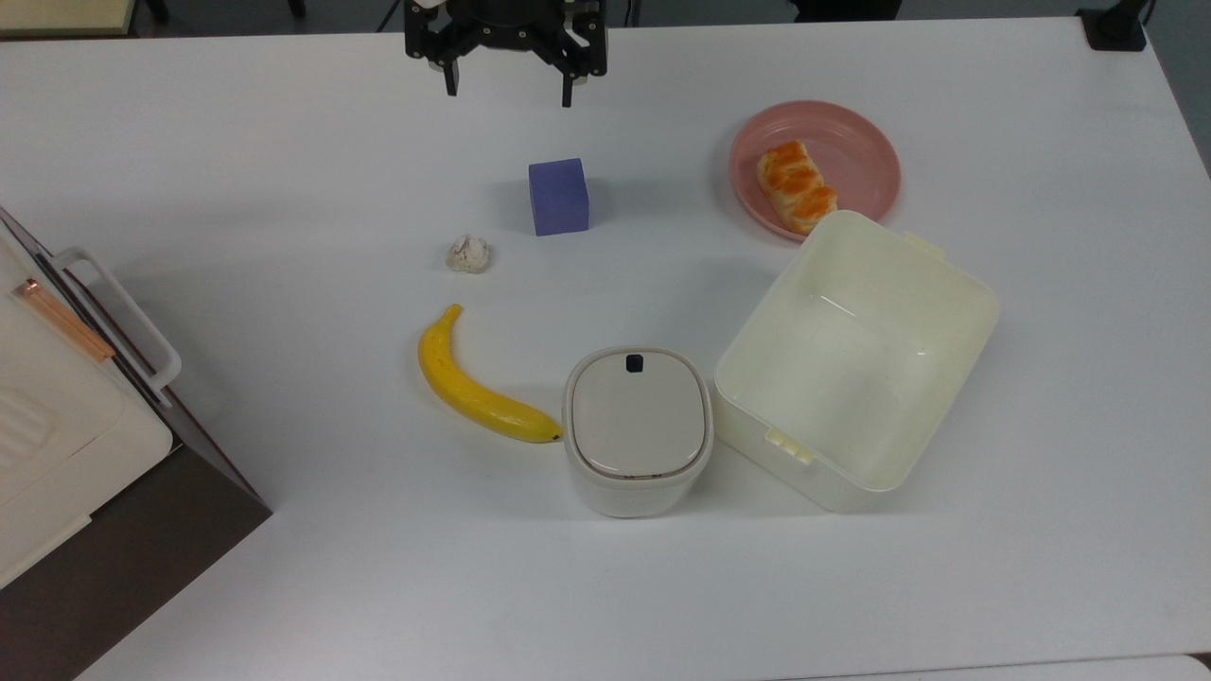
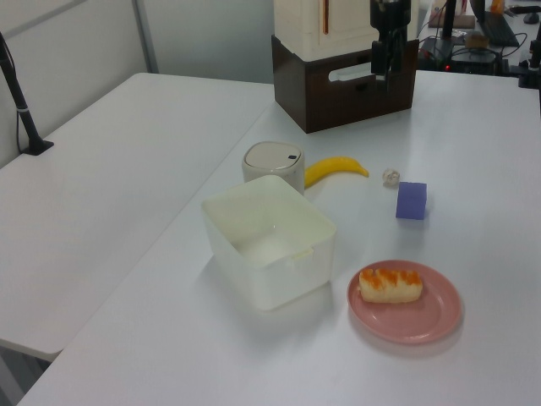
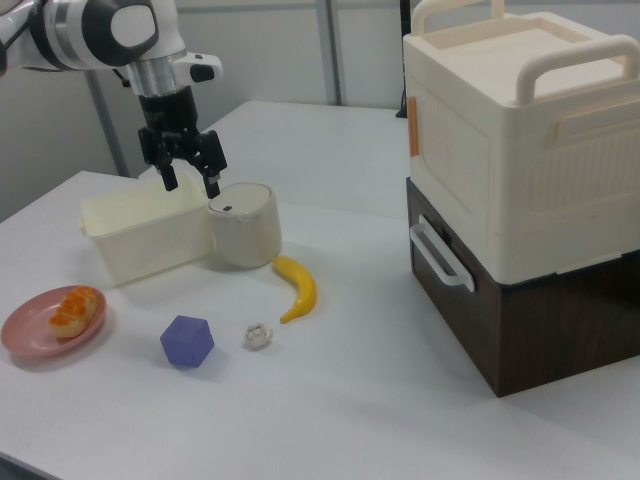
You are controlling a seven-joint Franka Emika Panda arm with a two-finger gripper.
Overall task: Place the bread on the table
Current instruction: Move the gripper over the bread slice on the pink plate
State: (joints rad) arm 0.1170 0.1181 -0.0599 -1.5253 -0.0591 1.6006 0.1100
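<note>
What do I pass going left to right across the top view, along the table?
Brown-and-cream cabinet → banana → purple cube → lidded cream pot → bread on the pink plate → open cream container.

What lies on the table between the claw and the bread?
In the top view, bare table between the claw and the bread, then the pink plate rim.
</note>
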